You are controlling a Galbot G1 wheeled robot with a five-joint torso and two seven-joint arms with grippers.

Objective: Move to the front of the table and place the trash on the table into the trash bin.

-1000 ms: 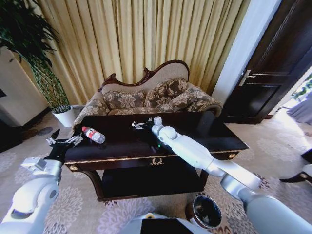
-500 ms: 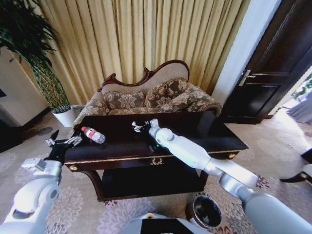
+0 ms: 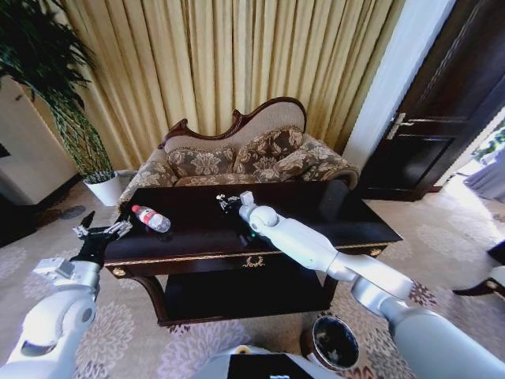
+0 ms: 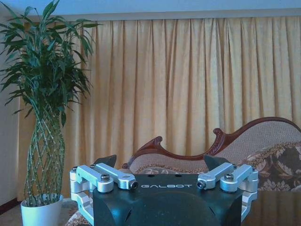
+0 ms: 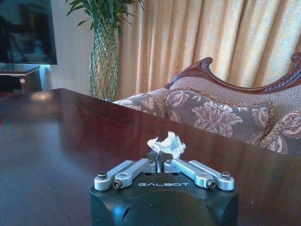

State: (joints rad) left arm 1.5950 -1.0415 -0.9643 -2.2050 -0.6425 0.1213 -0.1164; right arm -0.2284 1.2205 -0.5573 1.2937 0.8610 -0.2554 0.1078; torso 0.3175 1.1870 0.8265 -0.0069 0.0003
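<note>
The right gripper (image 5: 160,165) is stretched over the middle of the table (image 3: 347,217), fingers clenched on a white crumpled scrap (image 5: 167,144) at their tips. The trash bin (image 3: 334,343) stands on the carpet near the robot's base, on the right arm's side, below and nearer than the held scrap. The left gripper (image 3: 101,232) hangs spread open off the table's left end, nearer the plastic bottle (image 3: 150,218), which lies slantwise on the tabletop.

Bright, even daylight through the curtains (image 3: 237,63), glowing yellow in the head view. Glossy table (image 3: 347,213) mirroring pale glare along its far edge. Strong wide-angle bending toward the head view's borders, door frame (image 3: 394,95) leaning. Cooler, bluish cast in the left wrist view, with the near end effector (image 4: 167,181) dark against the backlight. Soft blur on the sofa (image 5: 225,113) in the right wrist view.
</note>
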